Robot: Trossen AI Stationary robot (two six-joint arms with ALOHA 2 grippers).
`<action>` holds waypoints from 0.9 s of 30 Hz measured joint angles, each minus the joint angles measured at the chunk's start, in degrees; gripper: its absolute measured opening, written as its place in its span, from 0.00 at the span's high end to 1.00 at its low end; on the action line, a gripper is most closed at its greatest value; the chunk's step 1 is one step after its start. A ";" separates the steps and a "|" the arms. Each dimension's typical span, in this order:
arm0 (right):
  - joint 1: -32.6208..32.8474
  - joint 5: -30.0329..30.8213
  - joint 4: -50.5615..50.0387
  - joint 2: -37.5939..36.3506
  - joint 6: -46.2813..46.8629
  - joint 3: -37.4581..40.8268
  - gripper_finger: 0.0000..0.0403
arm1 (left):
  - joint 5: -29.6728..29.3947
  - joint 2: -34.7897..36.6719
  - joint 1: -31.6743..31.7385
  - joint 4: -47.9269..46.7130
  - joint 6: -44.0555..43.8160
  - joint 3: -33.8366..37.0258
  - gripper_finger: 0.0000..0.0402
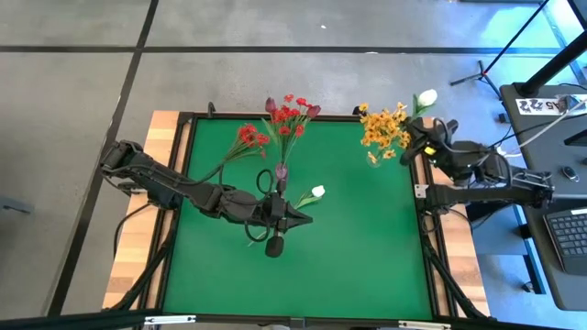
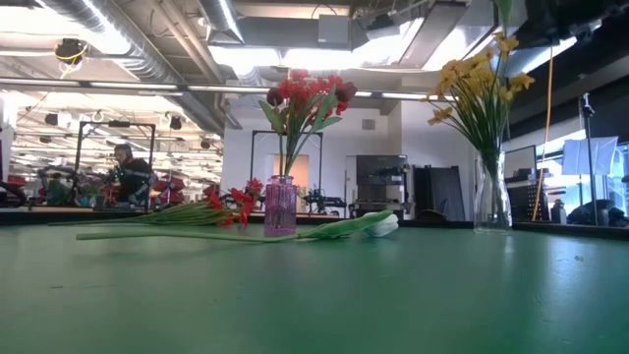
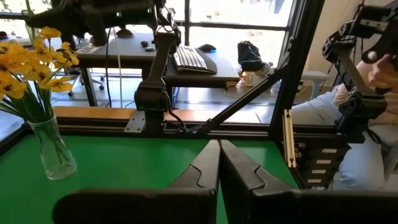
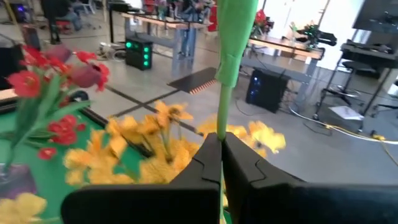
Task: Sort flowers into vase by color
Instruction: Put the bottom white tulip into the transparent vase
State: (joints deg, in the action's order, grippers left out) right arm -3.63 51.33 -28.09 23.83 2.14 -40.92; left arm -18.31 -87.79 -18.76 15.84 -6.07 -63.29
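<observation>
A purple vase (image 1: 281,171) holds red sprays and maroon buds (image 1: 289,115). A clear vase (image 1: 373,158) at the far right holds yellow sprays (image 1: 385,128). One red spray (image 1: 249,137) and one white bud (image 1: 317,192) lie flat on the green table, by their stems. My left gripper (image 1: 305,218) hovers shut and empty near the lying white bud. My right gripper (image 1: 415,130) is beside the yellow sprays, shut on the stem of a second white bud (image 1: 427,96). My right gripper pinches the thin green stem (image 4: 222,121) of the white flower between its two fingers. The fingers reach in level, lying across the stem, which stands about upright and rises above them. The stem's lower end is hidden behind the fingers and the yellow sprays.
A black frame (image 1: 422,229) rims the green table, with wooden boards outside it. A desk with a keyboard (image 1: 569,234) stands beyond the right edge. A seated person (image 3: 367,124) shows past the right side. The near half of the table (image 1: 348,275) is bare green.
</observation>
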 joint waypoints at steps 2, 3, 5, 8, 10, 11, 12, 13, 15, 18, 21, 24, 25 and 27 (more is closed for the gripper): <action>-0.81 -0.57 1.43 -1.10 0.15 1.69 1.00 | 0.00 0.00 0.00 0.02 0.00 0.00 0.99; -1.16 -1.57 2.19 -1.62 0.16 2.45 1.00 | 0.00 0.00 0.00 0.02 -0.02 0.00 0.99; -1.84 -3.55 4.48 -2.26 0.15 3.85 1.00 | 0.00 0.00 0.00 0.00 -0.02 0.00 0.99; -2.56 -5.62 7.66 -2.86 -0.04 4.96 1.00 | 0.00 0.00 0.00 -0.01 -0.04 0.00 0.99; -2.59 -6.48 9.28 -2.90 -0.30 5.06 1.00 | 0.00 0.00 0.00 -0.30 -0.30 0.00 0.99; -2.59 -6.82 9.51 -2.90 -0.56 5.07 1.00 | 0.00 0.00 0.00 -0.43 -0.53 0.00 0.99; -2.59 -6.99 9.77 -2.90 -0.73 5.09 1.00 | -0.01 0.00 0.00 -0.64 -0.86 0.00 0.99; -2.59 -7.01 9.98 -2.90 -0.92 5.09 1.00 | -0.02 0.00 0.00 -0.82 -1.01 0.00 0.99; -2.59 -7.03 9.82 -2.90 -0.93 5.09 1.00 | -0.02 0.00 0.00 -1.03 -1.05 0.00 0.99; -2.59 -7.05 8.76 -2.90 -0.16 5.09 1.00 | -0.02 0.00 -0.02 -1.05 -1.07 0.00 0.99; -2.57 -7.16 6.42 -2.90 2.44 5.09 1.00 | -0.02 0.00 -0.02 -1.07 -1.06 0.00 0.99; -2.57 -7.17 3.78 -2.86 4.99 5.09 1.00 | -0.02 0.00 -0.02 -1.05 -1.05 0.00 0.99; -2.57 -7.15 2.86 -2.86 5.60 5.09 1.00 | -0.04 0.00 -0.02 -1.07 -1.05 0.00 0.99; -2.57 -6.93 1.35 -2.86 6.79 5.09 1.00 | -0.04 0.00 -0.02 -1.07 -1.05 0.00 0.99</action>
State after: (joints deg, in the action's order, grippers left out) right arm -6.20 44.39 -26.74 20.97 8.93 -35.83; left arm -18.35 -87.79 -18.79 14.76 -7.11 -63.29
